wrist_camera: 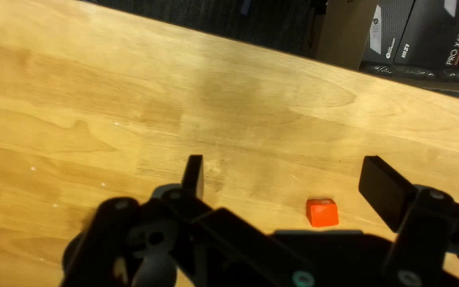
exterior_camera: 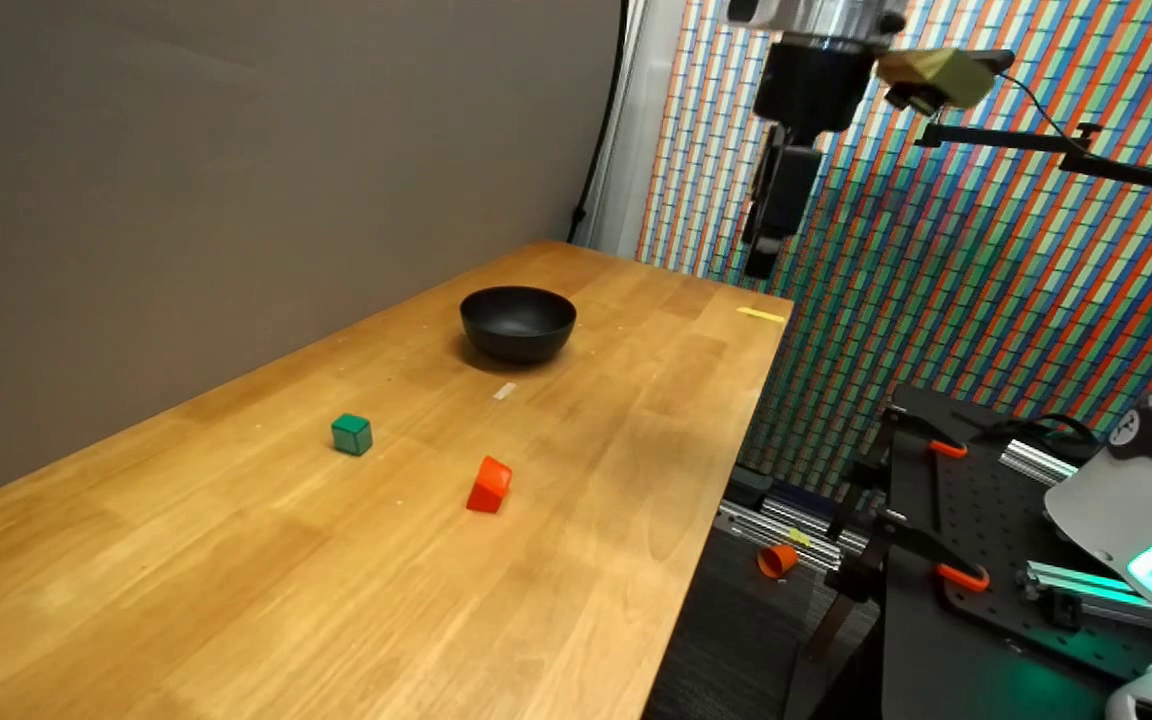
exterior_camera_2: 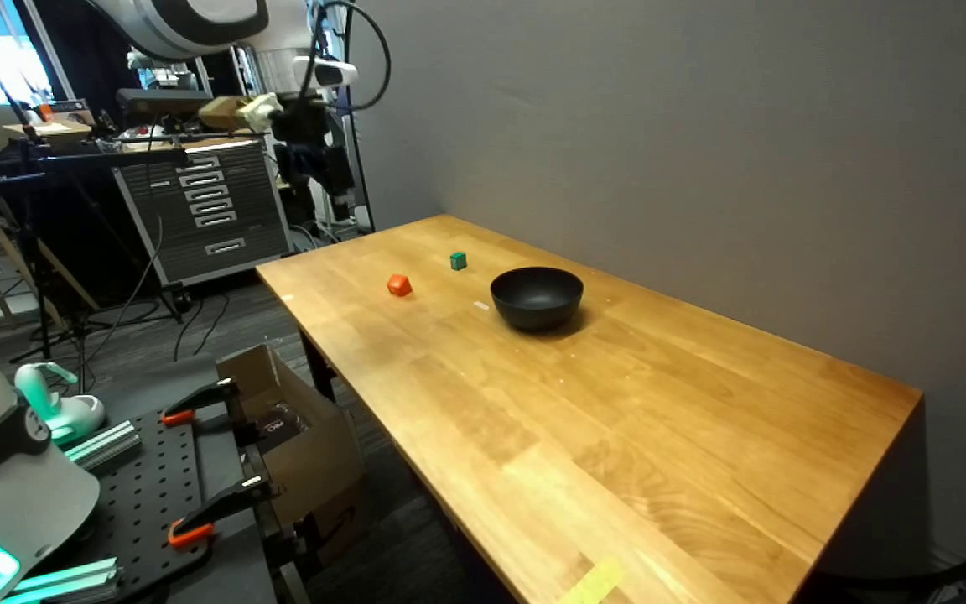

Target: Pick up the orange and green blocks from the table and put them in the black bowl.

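The orange block (exterior_camera: 489, 485) has a sloped top and lies on the wooden table in both exterior views (exterior_camera_2: 399, 285). In the wrist view the orange block (wrist_camera: 322, 213) shows between the fingers, well below them. The green cube (exterior_camera: 352, 434) rests on the table closer to the wall, also in an exterior view (exterior_camera_2: 458, 261); it is out of the wrist view. The black bowl (exterior_camera: 518, 347) stands upright on the table in both exterior views (exterior_camera_2: 537, 315), apart from both blocks. My gripper (wrist_camera: 285, 171) is wide open and empty, high above the table (exterior_camera: 761, 255).
A grey wall (exterior_camera_2: 701, 168) runs along the table's (exterior_camera: 316, 600) far long edge. Between the table and the robot base are a cardboard box (exterior_camera_2: 307, 453) and clamps (exterior_camera_2: 223, 503). A camera arm (exterior_camera: 1026, 140) stands near the gripper.
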You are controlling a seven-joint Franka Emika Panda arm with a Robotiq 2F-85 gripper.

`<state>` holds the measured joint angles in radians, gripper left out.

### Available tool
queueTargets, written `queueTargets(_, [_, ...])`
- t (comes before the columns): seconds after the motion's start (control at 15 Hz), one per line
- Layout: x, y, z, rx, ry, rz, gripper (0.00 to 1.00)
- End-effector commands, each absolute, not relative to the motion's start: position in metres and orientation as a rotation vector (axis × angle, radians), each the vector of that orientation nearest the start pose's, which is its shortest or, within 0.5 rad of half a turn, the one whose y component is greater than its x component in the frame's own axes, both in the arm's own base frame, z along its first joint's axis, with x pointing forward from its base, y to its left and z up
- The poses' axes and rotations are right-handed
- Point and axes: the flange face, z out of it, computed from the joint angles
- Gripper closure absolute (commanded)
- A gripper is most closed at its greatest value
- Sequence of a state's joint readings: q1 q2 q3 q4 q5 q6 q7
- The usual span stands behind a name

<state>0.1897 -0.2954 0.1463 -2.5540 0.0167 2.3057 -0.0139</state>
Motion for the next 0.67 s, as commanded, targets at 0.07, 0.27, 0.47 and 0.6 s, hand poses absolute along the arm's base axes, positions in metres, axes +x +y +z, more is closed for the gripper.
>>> queueTargets(0.07, [0.463, 0.192, 0.312, -3.015, -0.703, -0.004, 0.00])
queueTargets(0.27, [0.490, 0.222, 0.271, -2.977, -0.784, 0.050, 0.00])
queueTargets(0.47, [0.512, 0.243, 0.236, -2.966, -0.827, 0.108, 0.00])
queueTargets(0.6, [0.525, 0.253, 0.215, -2.984, -0.843, 0.137, 0.00])
